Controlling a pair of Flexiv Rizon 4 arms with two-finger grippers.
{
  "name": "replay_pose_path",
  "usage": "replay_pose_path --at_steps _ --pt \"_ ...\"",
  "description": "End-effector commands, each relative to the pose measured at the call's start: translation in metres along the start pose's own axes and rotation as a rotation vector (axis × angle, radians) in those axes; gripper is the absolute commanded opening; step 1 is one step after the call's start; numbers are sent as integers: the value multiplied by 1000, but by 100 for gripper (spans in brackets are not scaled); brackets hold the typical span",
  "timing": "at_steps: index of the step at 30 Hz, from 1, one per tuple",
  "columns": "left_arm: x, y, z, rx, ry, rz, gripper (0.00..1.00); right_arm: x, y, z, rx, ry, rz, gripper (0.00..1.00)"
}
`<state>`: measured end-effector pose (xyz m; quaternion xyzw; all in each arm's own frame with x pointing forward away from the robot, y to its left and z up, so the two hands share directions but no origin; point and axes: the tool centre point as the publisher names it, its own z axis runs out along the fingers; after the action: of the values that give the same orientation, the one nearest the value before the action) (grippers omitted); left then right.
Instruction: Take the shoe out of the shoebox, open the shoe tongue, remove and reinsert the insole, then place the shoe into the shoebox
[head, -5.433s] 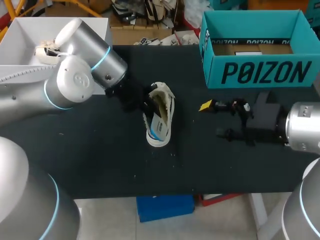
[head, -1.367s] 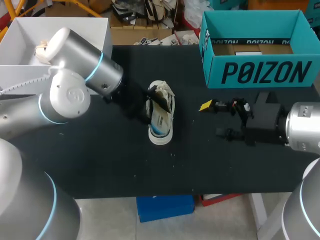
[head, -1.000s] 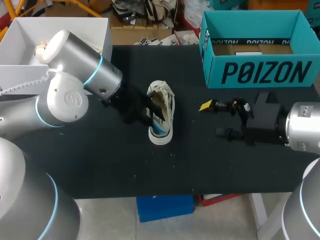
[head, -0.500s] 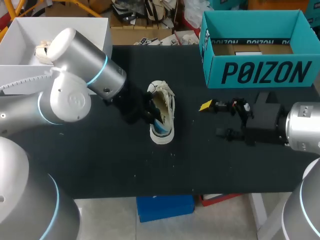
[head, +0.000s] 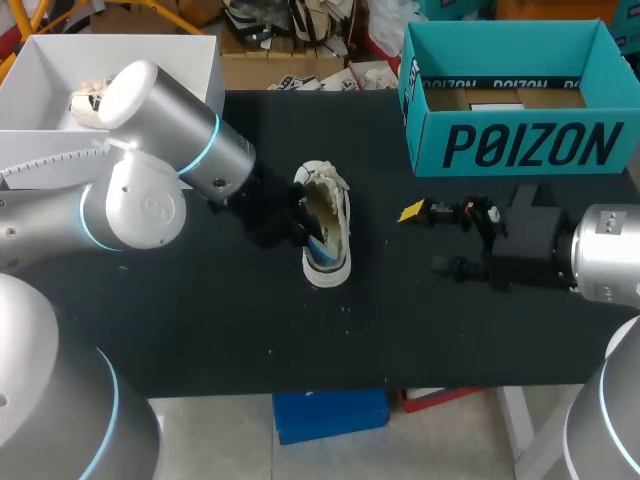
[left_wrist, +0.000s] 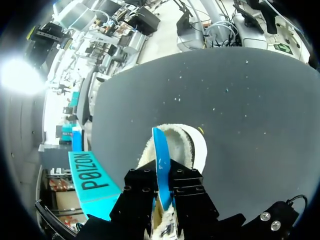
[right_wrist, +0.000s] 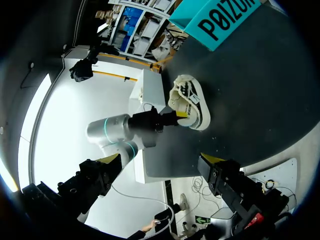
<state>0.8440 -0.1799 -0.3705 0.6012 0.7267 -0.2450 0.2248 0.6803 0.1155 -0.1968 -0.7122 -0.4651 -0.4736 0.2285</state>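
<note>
A white shoe (head: 335, 205) with a fleecy lining lies on the black table (head: 200, 330), its opening turned up. Its blue insole (left_wrist: 159, 150) stands on edge out of the shoe (left_wrist: 192, 145). My left gripper (left_wrist: 162, 175) is shut on the insole, one black finger pressed to each side. From the head view, that gripper (head: 303, 226) sits at the shoe's left side. My right gripper (head: 428, 238) hovers open to the right of the shoe with nothing between its yellow-tipped fingers (right_wrist: 212, 160). The teal shoebox (head: 520, 100) stands open at the back right.
A white box (head: 40, 90) holding another light shoe sits at the back left, behind my left arm (head: 150, 180). The teal shoebox holds only cardboard. Bare black table stretches along the front edge and between the shoe and my right gripper.
My left gripper's fingers have closed on the blue insole. The left arm has pushed slightly right, nudging the shoe a little. The right arm has kept still.
</note>
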Motion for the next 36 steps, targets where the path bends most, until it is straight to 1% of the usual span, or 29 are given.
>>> replay_pose_path --at_steps 1,5,8,11,16,18,24,28,29,30,31,32,33,36 --pt "-2 4 4 -16 1 -6 0 0 0 -1 1 -1 1 100" --pt "-6 7 7 -25 -7 -17 0 0 0 -1 1 -1 1 100" --pt "-10 6 11 -25 -11 -20 0 0 0 -1 1 -1 1 100" --pt "-10 4 16 -20 -3 -25 0 0 0 -1 1 -1 1 100" --pt "-4 4 24 -21 30 -35 0 0 0 -1 1 -1 1 100" --pt "2 7 28 -32 52 -48 0 0 0 -1 1 -1 1 100" --pt "7 14 29 -47 62 -61 0 0 0 -1 1 -1 1 100" --pt "8 15 31 -48 66 -68 1 0 0 -1 1 -1 1 100" --pt "8 14 32 -42 68 -69 10 0 0 -1 1 -1 1 100" --pt "7 12 32 -32 66 -69 26 0 0 -1 1 -1 1 100" --pt "7 11 32 -24 61 -68 36 0 0 -1 1 -1 1 100" --pt "6 9 31 -6 50 -70 54 0 0 -1 1 -1 1 100" --pt "4 6 27 9 43 -73 97 0 0 -1 1 -1 1 100" --pt "0 6 18 33 13 -76 100 0 0 -1 1 -1 1 100"
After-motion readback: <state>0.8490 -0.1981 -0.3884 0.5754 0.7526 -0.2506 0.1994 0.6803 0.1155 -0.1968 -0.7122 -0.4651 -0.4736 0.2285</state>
